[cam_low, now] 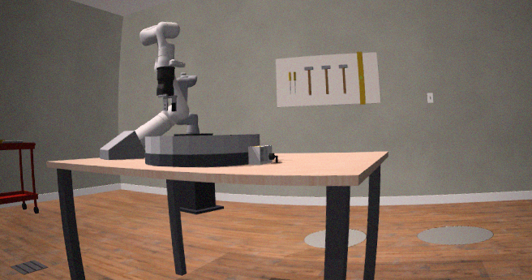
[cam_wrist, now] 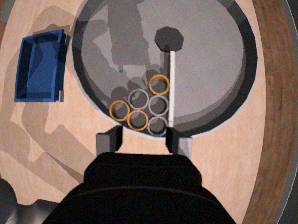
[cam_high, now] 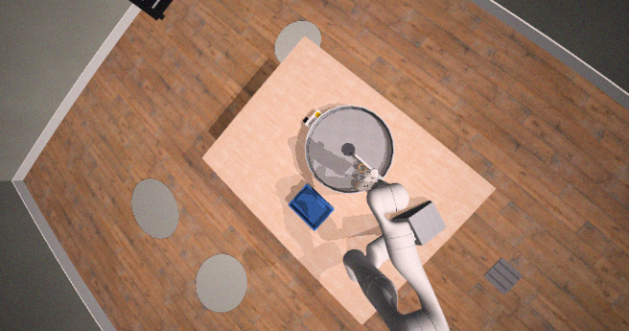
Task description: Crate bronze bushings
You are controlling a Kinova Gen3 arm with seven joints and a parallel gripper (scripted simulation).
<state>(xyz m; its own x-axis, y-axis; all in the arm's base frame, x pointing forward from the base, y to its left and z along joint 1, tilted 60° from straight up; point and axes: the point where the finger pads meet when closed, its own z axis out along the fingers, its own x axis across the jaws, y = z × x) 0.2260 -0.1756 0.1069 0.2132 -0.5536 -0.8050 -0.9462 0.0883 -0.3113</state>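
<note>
The turning table (cam_high: 369, 130) (cam_low: 203, 145) (cam_wrist: 215, 65) is a round grey dish. In the wrist view, three bronze bushings stand in it: one (cam_wrist: 159, 76) nearest the hub, one (cam_wrist: 110, 110) at the left and one (cam_wrist: 138, 129) near the rim. Three steel bushings, one (cam_wrist: 138, 90) upper left, one (cam_wrist: 158, 114) by the bar and one (cam_wrist: 157, 135) at the rim, stand among them, close together. The blue crate (cam_high: 323, 220) (cam_wrist: 56, 70) shows nothing inside. My gripper (cam_low: 169, 105) (cam_wrist: 144, 135) is open and empty, high above the dish's near edge.
A pale bar (cam_wrist: 172, 90) runs from the dark hub (cam_high: 348, 149) (cam_wrist: 169, 39) to the rim, right beside the bushings. The dish has a raised wall. A small box (cam_low: 259, 155) sits against its outside. A grey wedge block (cam_high: 427, 223) (cam_low: 123, 146) stands beside the arm.
</note>
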